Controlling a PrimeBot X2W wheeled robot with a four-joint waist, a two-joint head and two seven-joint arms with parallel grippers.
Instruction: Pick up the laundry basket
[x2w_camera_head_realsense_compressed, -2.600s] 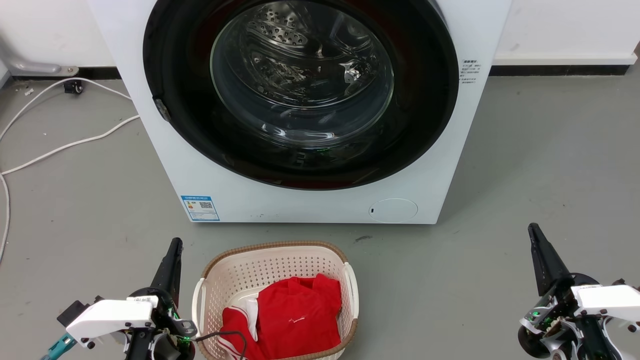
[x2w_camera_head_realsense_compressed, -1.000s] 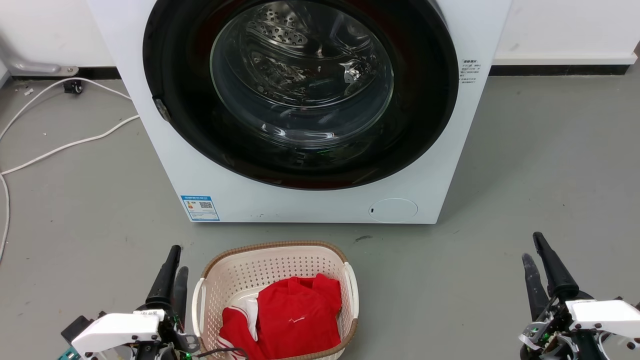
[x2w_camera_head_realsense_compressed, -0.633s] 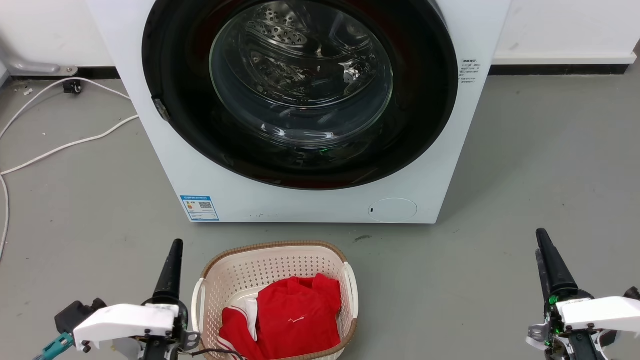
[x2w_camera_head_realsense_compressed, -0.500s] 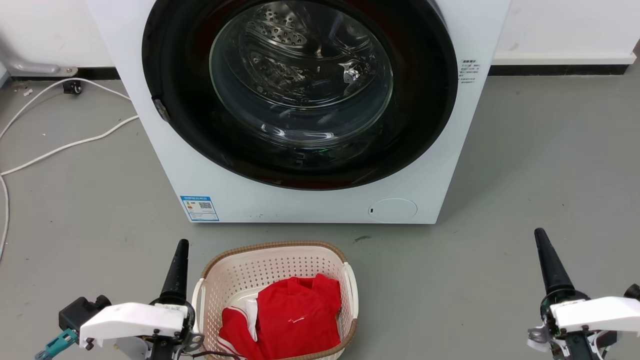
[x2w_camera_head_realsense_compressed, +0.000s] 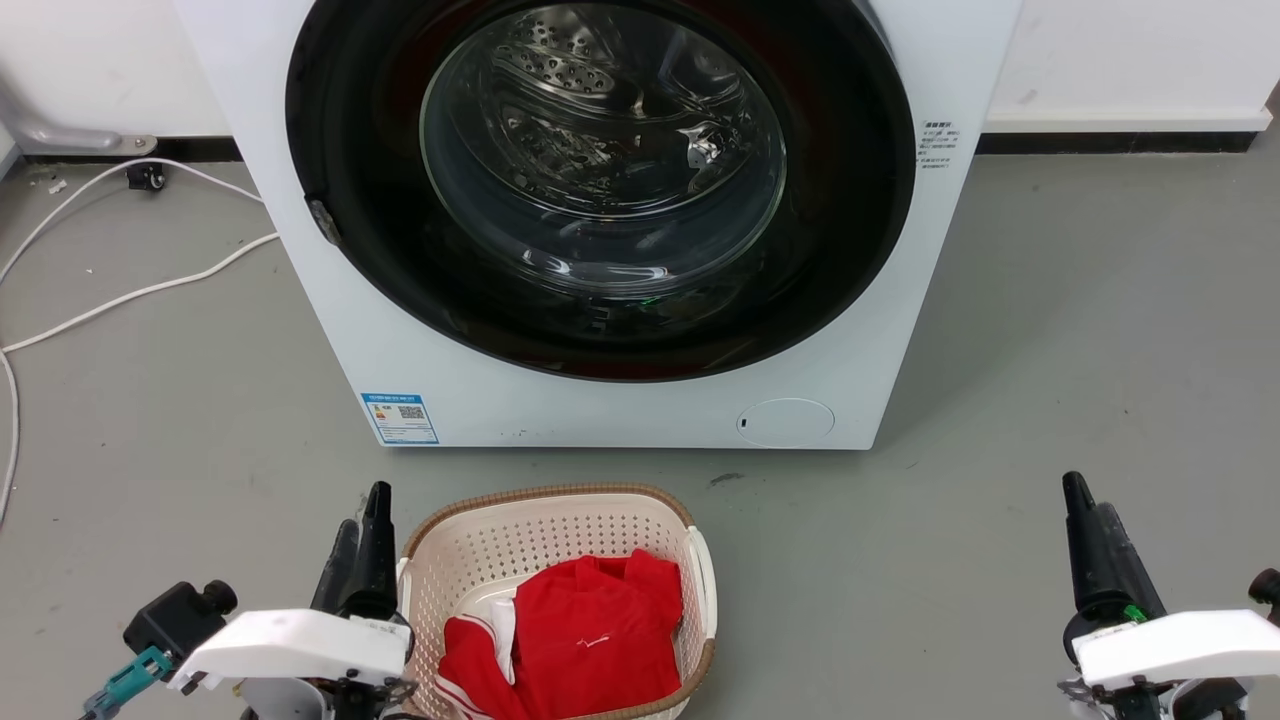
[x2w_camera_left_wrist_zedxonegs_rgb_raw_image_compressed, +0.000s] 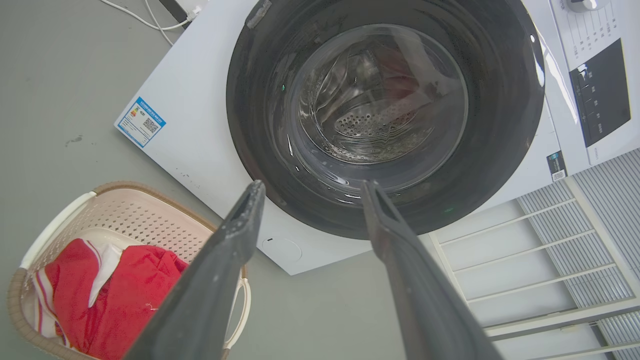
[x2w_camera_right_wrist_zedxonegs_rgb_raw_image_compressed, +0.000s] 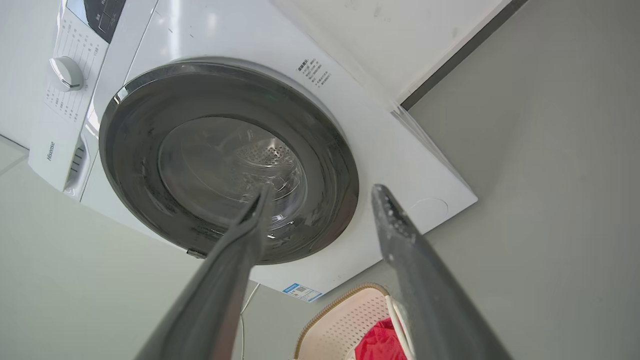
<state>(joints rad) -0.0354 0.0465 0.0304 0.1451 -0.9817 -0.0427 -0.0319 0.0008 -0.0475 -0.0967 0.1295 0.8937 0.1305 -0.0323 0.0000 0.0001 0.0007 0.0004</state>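
- Laundry basket (x2w_camera_head_realsense_compressed: 545, 492): cream perforated plastic with a brown woven-look rim and white side handles. It stands upright on the grey floor (x2w_camera_head_realsense_compressed: 1050, 350), in front of the washing machine and a little apart from it.
- Contents of the basket: a crumpled red garment (x2w_camera_head_realsense_compressed: 590, 640) with white trim, lying against the near wall.
- Left gripper (x2w_camera_head_realsense_compressed: 362, 510): high above the floor, toward the basket's left side. The two dark fingers are parted with nothing between them, and they point toward the machine.
- Right gripper (x2w_camera_head_realsense_compressed: 1088, 495): high over bare floor, well apart from the basket on its right. Its fingers are also spread and empty.
- Washing machine (x2w_camera_head_realsense_compressed: 400, 330): a white front-loader with a round, dark-rimmed glass door and a blue label (x2w_camera_head_realsense_compressed: 400, 417) at the lower left corner.
- White cable (x2w_camera_head_realsense_compressed: 130, 292): trails across the floor to the left of the machine.
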